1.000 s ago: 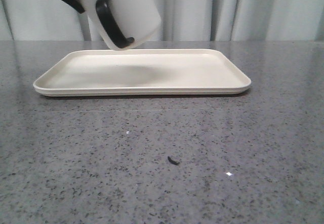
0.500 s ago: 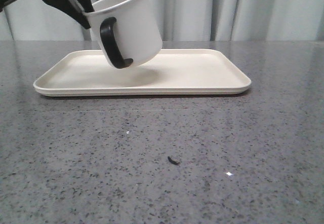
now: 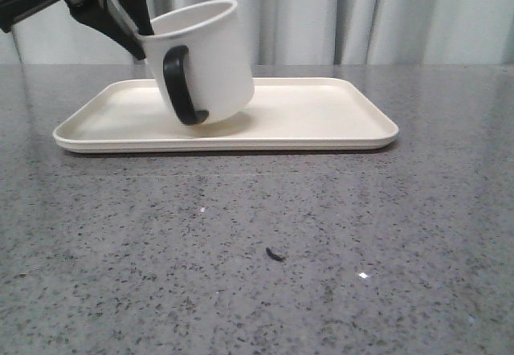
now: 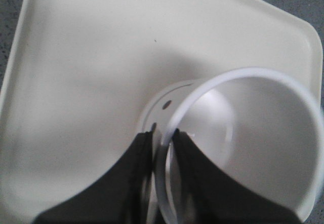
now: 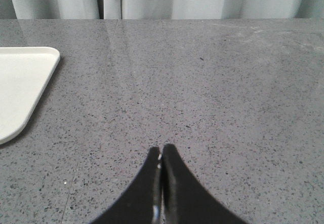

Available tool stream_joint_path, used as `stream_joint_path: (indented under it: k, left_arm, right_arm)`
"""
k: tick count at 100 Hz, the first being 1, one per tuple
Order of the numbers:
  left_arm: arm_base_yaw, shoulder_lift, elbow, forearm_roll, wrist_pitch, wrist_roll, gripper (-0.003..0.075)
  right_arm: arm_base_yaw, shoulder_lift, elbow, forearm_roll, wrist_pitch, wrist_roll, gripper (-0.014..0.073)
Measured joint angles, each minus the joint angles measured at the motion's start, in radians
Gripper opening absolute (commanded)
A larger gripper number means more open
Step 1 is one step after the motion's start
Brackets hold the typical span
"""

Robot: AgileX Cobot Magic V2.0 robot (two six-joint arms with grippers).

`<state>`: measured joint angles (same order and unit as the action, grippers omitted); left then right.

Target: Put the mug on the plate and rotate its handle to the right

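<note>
The white mug (image 3: 210, 58) is tilted, its base low over or touching the left part of the cream plate (image 3: 321, 118); contact is unclear. Its black handle (image 3: 181, 86) faces the camera. My left gripper (image 3: 140, 30) is shut on the mug's rim at its left side, one finger inside and one outside. In the left wrist view the mug (image 4: 253, 148) shows from above over the plate (image 4: 76, 72), with the gripper (image 4: 163, 133) pinching the rim. My right gripper (image 5: 161, 150) is shut and empty over bare table, right of the plate's corner (image 5: 20, 82).
A small dark speck (image 3: 275, 254) lies on the grey speckled table (image 3: 401, 234) in front of the plate. Grey curtains hang behind the table.
My left gripper has lowered the mug from above the plate's far edge down onto or just above the plate. The mug stands less tilted now.
</note>
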<state>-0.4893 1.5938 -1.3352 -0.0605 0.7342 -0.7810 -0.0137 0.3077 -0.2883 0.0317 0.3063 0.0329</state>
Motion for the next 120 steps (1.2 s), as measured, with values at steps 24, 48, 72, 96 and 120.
stream_joint_path:
  k: [24,48,72,96,120]
  left_arm:
    - [0.000,0.000,-0.002,0.006,-0.006,0.000,0.0307]
    - [-0.004,-0.028,-0.002,0.060,-0.010,0.000,0.0304]
    - [-0.087,-0.148,-0.002,0.322,-0.001,-0.002,0.0303]
    - [-0.242,-0.264,-0.002,0.648,0.066,-0.038,0.0249]
    - [-0.369,-0.371,0.129,0.856,0.081,-0.081,0.0064]
  right_arm:
    - [0.000,0.000,0.000,0.000,-0.004,0.000,-0.0069]
    - [0.000,0.000,0.000,0.000,-0.004,0.000,-0.0069]
    - [0.000,0.000,-0.008,0.000,-0.004,0.000,-0.0069]
    - [0.023,0.002,-0.058,0.000,0.043,0.000,-0.0069]
    - [0.100,0.046,-0.116,0.000,0.131,0.000,-0.0068]
